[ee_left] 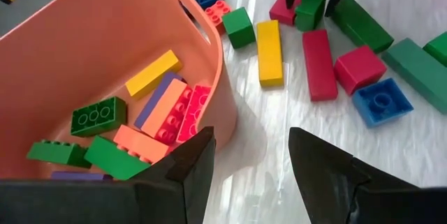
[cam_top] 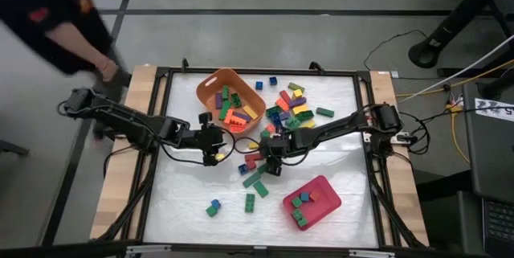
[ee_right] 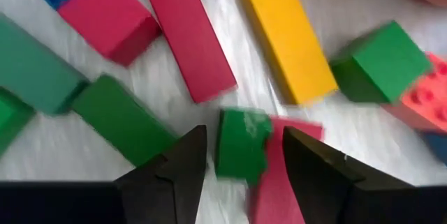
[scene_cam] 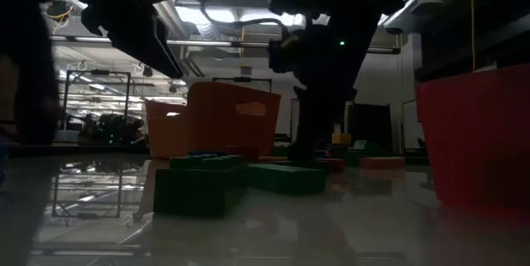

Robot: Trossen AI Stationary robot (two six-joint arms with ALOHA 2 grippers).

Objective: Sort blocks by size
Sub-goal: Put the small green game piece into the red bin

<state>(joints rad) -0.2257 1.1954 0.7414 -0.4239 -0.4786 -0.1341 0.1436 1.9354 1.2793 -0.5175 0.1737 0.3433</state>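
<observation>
Right gripper (ee_right: 241, 155) is lowered over the block cluster at mid-counter, jaws parted, nothing clasped. A small green block (ee_right: 241, 142) is seen lying directly between the two jaws, resting against a red block (ee_right: 286, 175) beneath it. A long yellow block (ee_right: 288, 37) and a long red block (ee_right: 186, 34) lie just beyond, flat on the white counter (ee_right: 209, 123).

Left gripper (ee_left: 250, 155) is held beside the orange tub (ee_left: 105, 35), jaws parted and empty; bare counter shows between them. Long blocks are seen inside the tub. The pink-red tray (cam_top: 321, 202) sits near the front, holding a few small blocks. A person's arm (cam_top: 76, 37) is visible at the counter's left corner.
</observation>
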